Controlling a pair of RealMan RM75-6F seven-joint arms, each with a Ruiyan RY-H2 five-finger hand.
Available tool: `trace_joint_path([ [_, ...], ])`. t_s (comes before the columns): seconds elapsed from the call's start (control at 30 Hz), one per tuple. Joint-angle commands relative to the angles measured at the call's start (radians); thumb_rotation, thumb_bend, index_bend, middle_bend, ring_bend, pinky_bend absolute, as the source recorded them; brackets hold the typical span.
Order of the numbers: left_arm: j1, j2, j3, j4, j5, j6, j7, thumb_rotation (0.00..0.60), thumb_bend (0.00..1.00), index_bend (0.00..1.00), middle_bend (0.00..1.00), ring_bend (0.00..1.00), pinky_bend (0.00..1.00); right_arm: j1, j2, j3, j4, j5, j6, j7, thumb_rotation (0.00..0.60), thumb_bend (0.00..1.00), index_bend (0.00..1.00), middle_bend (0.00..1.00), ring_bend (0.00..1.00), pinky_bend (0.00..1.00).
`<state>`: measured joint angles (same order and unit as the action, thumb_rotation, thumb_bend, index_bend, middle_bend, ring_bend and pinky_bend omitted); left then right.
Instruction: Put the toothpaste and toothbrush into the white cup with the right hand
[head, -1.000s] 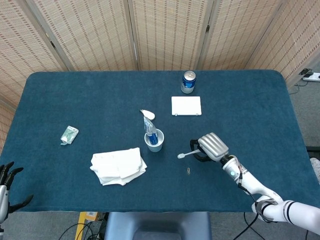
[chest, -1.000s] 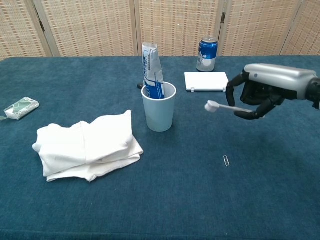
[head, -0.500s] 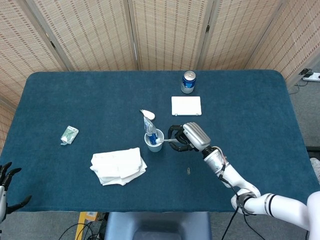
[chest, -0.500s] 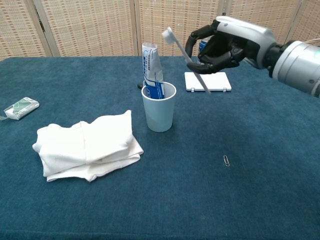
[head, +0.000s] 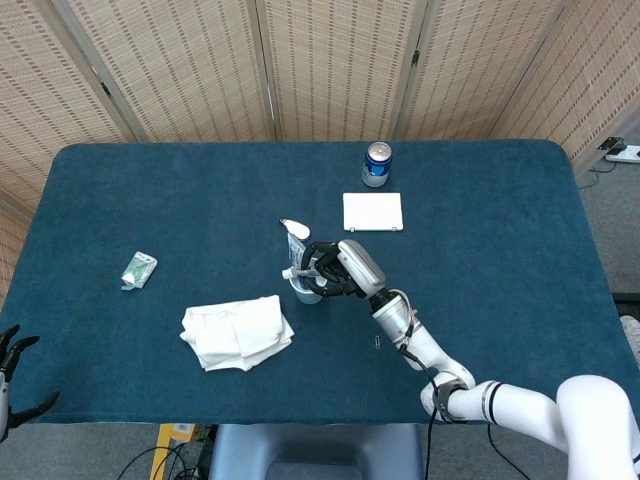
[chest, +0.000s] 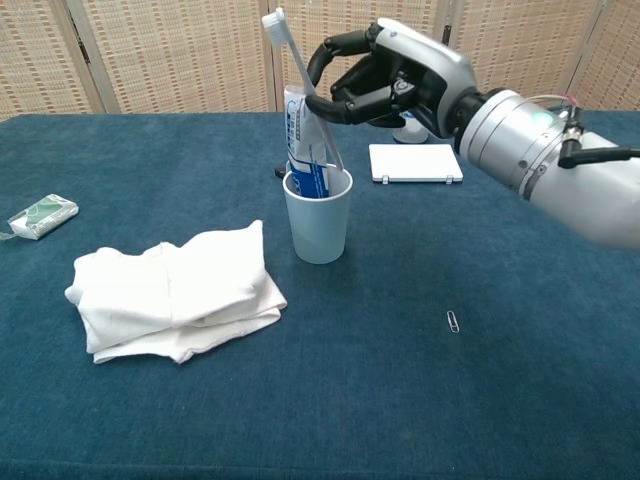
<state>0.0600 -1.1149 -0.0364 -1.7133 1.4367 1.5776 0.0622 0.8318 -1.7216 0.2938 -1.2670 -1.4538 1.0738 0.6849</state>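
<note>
Right hand (chest: 385, 85): grasps the toothbrush (chest: 300, 75) mid-handle; its tip is inside the cup (chest: 319, 216).
Toothbrush: light, stiff, slippery; you release gently.
Cup: light, tips easily.

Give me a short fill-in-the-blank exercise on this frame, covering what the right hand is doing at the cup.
1. The right hand holds the ______ by its handle, brush head up.
2. The toothpaste already stands inside the white ______.
3. The folded white cloth lies on the table to the ______ of the cup in the chest view.
4. Beyond the flat white case stands a blue ______.

Missing words: toothbrush; cup; left; can
</note>
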Motion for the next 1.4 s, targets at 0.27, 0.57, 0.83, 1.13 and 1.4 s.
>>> trace_joint_path([
  [0.27,-0.005,-0.003,-0.002,0.005,-0.004,-0.01,0.001,0.6,0.2,0.23,0.1,0.04,0.14,0.021,-0.056,-0.011,0.069,-0.007,0.003,0.054,0.6,0.3,0.68,0.96,1.0,1.0],
  [0.57,-0.006,-0.004,0.0,0.009,-0.008,-0.015,0.003,0.6,0.2,0.23,0.1,0.04,0.14,0.027,-0.108,-0.032,0.142,-0.011,0.004,0.1,0.6,0.3,0.68,0.96,1.0,1.0],
  [0.83,-0.007,-0.004,0.003,0.006,-0.012,-0.022,0.007,0.6,0.2,0.23,0.1,0.04,0.14,0.022,-0.116,-0.056,0.184,-0.036,0.02,0.139,0.6,0.3,0.68,0.96,1.0,1.0],
  [1.13,-0.011,-0.009,0.002,0.005,-0.007,-0.024,0.011,0.6,0.2,0.23,0.1,0.04,0.14,0.01,-0.103,-0.07,0.191,-0.053,0.049,0.155,0.6,0.3,0.53,0.93,1.0,1.0],
  [1.4,-0.013,-0.01,0.003,0.005,-0.006,-0.026,0.013,0.6,0.2,0.23,0.1,0.04,0.14,0.001,-0.092,-0.083,0.192,-0.06,0.061,0.144,0.6,0.3,0.4,0.93,0.99,1.0],
])
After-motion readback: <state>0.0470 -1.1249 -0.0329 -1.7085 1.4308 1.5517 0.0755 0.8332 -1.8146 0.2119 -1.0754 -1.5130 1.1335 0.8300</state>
